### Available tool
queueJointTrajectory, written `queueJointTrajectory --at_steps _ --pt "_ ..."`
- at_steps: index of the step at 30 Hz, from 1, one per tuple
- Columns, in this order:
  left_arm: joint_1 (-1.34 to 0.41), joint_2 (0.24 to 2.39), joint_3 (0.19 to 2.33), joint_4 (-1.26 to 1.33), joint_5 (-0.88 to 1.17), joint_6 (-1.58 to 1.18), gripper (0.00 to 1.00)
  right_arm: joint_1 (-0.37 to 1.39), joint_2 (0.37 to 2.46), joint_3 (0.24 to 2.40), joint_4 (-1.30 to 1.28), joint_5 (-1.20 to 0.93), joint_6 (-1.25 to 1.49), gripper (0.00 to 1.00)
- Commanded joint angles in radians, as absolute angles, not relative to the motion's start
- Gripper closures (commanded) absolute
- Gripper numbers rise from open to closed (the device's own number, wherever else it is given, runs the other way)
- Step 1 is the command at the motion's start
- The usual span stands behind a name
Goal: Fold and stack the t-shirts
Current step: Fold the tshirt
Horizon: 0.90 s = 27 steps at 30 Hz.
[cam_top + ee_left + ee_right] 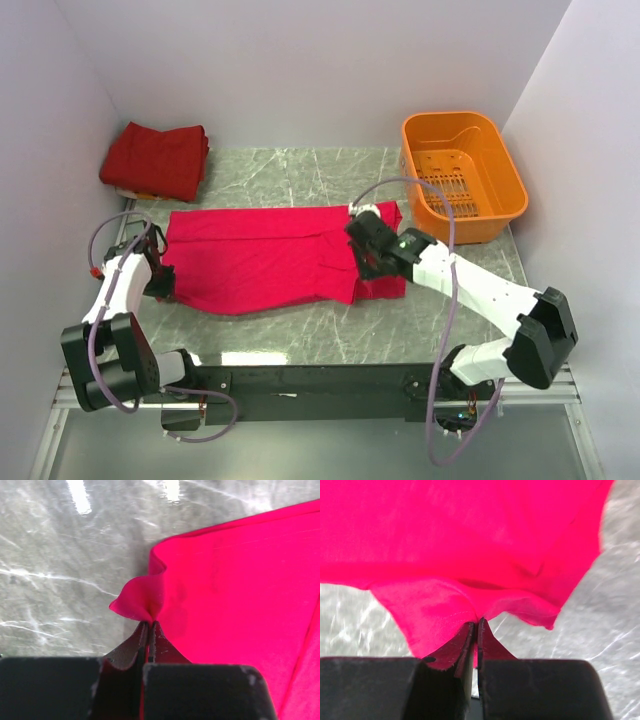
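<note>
A crimson t-shirt (265, 255) lies spread across the middle of the marble table, partly folded lengthwise. My left gripper (165, 285) is shut on its near left corner; in the left wrist view the cloth (145, 602) bunches at the fingertips (150, 625). My right gripper (362, 262) is shut on the shirt's right end; in the right wrist view the cloth (445, 610) is pinched between the closed fingers (476, 625). A darker red t-shirt (155, 158) lies folded at the back left corner.
An orange plastic basket (462, 175) stands at the back right. White walls close in the table on three sides. Bare marble (300, 170) lies between the shirt and the back wall.
</note>
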<state>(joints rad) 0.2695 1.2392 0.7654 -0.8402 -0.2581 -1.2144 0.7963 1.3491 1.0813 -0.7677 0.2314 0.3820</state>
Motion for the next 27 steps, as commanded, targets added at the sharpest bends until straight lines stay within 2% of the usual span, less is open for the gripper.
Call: queueJointTrajectory --at_steps 1,16,27 --pt "0.272 1.276 0.836 -0.845 -0.236 -1.209 0.99 0.737 1.388 1.181 -0.752 0.29 0.322 1.0" --pt "0.272 1.46 1.02 -0.811 -0.233 -1.227 0.99 0.626 1.6 1.411 -0.752 0.288 0.267 1.0" --pt "0.265 1.562 1.109 -0.772 -0.203 -1.203 0.99 0.588 1.675 1.474 -0.784 0.296 0.267 1.0"
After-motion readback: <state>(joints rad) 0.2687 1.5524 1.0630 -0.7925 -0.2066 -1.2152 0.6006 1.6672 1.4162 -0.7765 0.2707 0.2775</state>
